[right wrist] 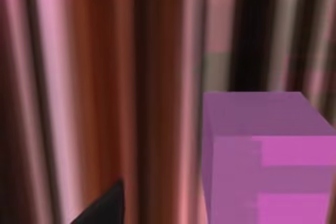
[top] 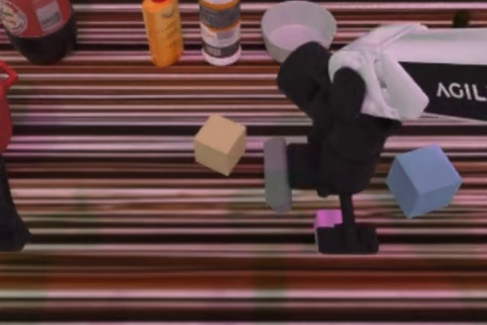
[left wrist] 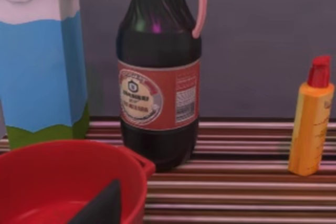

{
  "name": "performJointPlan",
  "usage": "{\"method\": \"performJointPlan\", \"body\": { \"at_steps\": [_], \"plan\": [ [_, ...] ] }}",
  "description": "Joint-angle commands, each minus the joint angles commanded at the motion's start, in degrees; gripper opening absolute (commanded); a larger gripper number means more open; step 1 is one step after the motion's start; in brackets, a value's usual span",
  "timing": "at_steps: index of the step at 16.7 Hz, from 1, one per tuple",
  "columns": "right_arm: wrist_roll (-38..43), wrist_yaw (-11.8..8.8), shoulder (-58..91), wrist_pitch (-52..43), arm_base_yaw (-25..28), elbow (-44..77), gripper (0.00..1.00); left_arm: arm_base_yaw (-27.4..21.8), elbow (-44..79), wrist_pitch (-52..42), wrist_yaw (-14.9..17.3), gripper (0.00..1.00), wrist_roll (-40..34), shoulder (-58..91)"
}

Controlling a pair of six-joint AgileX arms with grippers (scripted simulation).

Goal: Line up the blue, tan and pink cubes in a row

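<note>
My right arm is reaching in from the right side of the striped table, and my right gripper is hanging low over the near middle-right of the table, right at the pink cube. In the top view the small cube is peeking out at the left of my fingers, touching or almost touching them. The right wrist view is showing the pink cube close up on the striped surface, with one dark fingertip well to its side and bare table between them, so my jaws are standing spread and are not pinching the cube.

The blue cube is sitting to the right of my arm, a little farther back than the pink one. The tan cube is resting left of my arm, around mid-table, well apart from the other two. The grey rounded piece on the tan cube's side of my arm is part of the arm.

Along the far edge are standing a dark bottle, an orange bottle, a white bottle and a pale bowl.

My left arm is parked at the far-left side; I cannot tell how its jaws are set. Its wrist view is showing a red pot, a carton and the dark bottle.
</note>
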Motion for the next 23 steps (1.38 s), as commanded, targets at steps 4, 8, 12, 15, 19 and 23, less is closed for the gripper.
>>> {"method": "performJointPlan", "body": {
  "at_steps": [4, 8, 12, 15, 19, 23],
  "plan": [
    [-0.4, 0.0, -3.1, -7.3, 0.2, 4.2, 1.0, 0.0, 0.0, 0.0, 0.0, 1.0, 0.0, 0.0],
    [-0.3, 0.0, -3.2, -7.5, 0.1, 4.4, 1.0, 0.0, 0.0, 0.0, 0.0, 1.0, 0.0, 0.0],
    [0.6, -0.3, -5.7, -5.7, -1.0, 2.6, 1.0, -0.8, 3.4, -2.1, 0.1, 1.0, 0.0, 3.1],
    [3.1, -0.9, -12.0, -1.4, -3.7, -1.9, 1.0, -2.8, 11.4, -7.4, 0.5, 1.0, 0.2, 11.1],
    [9.1, -1.9, -26.5, 7.1, -9.4, -11.7, 1.0, -7.0, 27.1, -18.2, 1.2, 1.0, 0.7, 27.9],
    [17.6, -2.5, -46.3, 17.4, -16.5, -25.8, 1.0, -12.2, 46.3, -31.6, 1.7, 1.0, 1.1, 49.5]
  ]
}}
